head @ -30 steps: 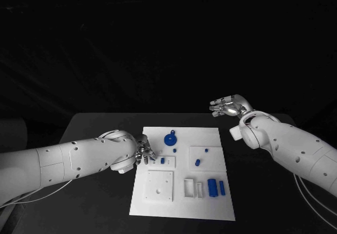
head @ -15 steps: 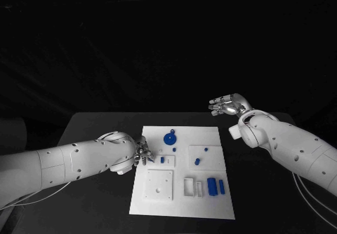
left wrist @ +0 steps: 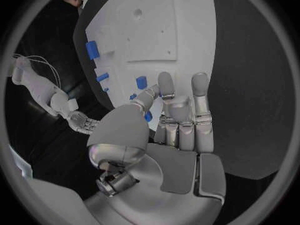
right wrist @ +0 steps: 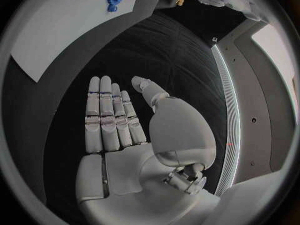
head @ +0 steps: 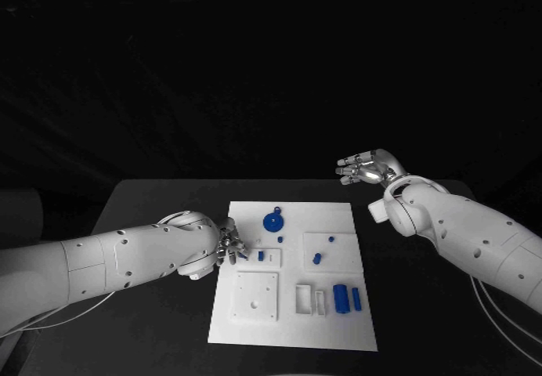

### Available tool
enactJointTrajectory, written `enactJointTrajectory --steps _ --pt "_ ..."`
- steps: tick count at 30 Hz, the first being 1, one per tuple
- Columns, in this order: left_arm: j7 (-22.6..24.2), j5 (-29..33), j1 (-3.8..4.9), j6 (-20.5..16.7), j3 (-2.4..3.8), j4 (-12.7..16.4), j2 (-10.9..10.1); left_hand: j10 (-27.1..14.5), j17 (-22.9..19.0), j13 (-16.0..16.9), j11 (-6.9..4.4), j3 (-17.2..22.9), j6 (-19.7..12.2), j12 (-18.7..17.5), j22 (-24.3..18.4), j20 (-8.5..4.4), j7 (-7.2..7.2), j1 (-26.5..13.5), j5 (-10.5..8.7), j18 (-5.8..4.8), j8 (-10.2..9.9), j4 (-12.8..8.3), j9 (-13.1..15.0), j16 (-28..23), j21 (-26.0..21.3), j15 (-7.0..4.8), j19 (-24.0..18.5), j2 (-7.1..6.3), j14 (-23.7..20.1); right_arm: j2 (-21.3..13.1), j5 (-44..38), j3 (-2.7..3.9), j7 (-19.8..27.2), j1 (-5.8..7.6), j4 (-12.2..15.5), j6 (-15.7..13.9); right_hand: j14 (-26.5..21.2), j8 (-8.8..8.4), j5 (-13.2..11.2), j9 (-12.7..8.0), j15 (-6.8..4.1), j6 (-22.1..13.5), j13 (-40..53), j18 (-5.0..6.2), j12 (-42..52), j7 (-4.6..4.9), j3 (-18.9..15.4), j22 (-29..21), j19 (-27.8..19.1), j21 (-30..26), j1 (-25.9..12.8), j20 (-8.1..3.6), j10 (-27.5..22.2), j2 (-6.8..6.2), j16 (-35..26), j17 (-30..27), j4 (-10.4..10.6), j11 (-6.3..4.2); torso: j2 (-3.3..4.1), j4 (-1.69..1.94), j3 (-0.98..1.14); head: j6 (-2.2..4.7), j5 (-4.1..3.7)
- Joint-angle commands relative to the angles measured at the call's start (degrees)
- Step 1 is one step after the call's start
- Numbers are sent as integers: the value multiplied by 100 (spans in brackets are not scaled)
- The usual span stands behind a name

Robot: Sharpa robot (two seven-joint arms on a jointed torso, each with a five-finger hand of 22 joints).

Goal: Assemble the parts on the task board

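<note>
head view: the white task board (head: 296,274) is seen lying flat in the middle of the black table (head: 147,211), its long side running from near to far. a round blue gear-like part (head: 273,222) with a small tab is set at the board's far end, left of centre. a tiny blue piece (head: 280,240) lies just near of it, and a small blue peg (head: 261,255) is placed at the board's left side. another small blue part (head: 317,258) is tilted on a raised white square right of centre. two upright blue blocks (head: 347,298) are stood side by side at the near right, beside a white slotted frame (head: 304,300). a white square plate (head: 256,296) with holes is set at the near left.

the left hand (head: 229,243) is held at the board's left edge, close to the blue peg; its fingers are closed on a small blue piece. the right hand (head: 366,169) is raised over the table's far right side, well apart from the board, palm flat, fingers straight and side by side, nothing held.
</note>
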Motion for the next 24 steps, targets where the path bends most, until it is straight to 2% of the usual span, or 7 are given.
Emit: enactJointTrajectory --steps 1,14,18,24 --pt "-3 38 -50 74 -26 6 21 276 -21 4 -40 24 396 16 105 -9 -401 1 27 53 21 -52 1729 26 37 -12 -4 53 19 3 23 3 -1 -2 -3 45 -50 -2 15 -2 10 -48 -9 -33 -20 6 8 -8 -38 27 -29 21 -31 5 -25 -6 -36 1 0 2 -1 -7 -6" --pt "-23 48 -53 90 -26 79 -12 277 -17 7 -40 32 401 19 104 -8 -401 8 29 53 22 -65 1731 32 48 -10 -10 57 22 -11 24 3 -11 -4 -14 63 -50 -2 15 -2 10 -48 -9 -33 -20 6 8 -8 -38 27 -29 21 -31 5 -25 -6 -36 1 -3 3 0 -36 -9" --pt "-18 -14 -53 47 -26 82 -17 277 -17 7 -40 32 401 19 104 -8 -401 8 29 53 22 -65 1731 32 48 -10 -10 57 22 -14 24 3 -12 -5 -14 66 -55 -2 16 -1 12 -59 -9 -32 -19 8 0 -25 -40 27 -28 25 -37 7 -22 -7 -40 3 -1 10 2 -22 -6" --pt "-9 -87 -54 2 -26 57 -9 277 -38 3 -38 30 401 9 101 -1 -400 6 6 58 19 -62 1717 20 52 -5 -20 58 18 -13 24 3 -9 -7 -12 71 -55 -2 16 -1 12 -59 -9 -32 -19 8 0 -25 -40 27 -28 25 -37 7 -22 -7 -40 3 0 -3 4 -19 9"
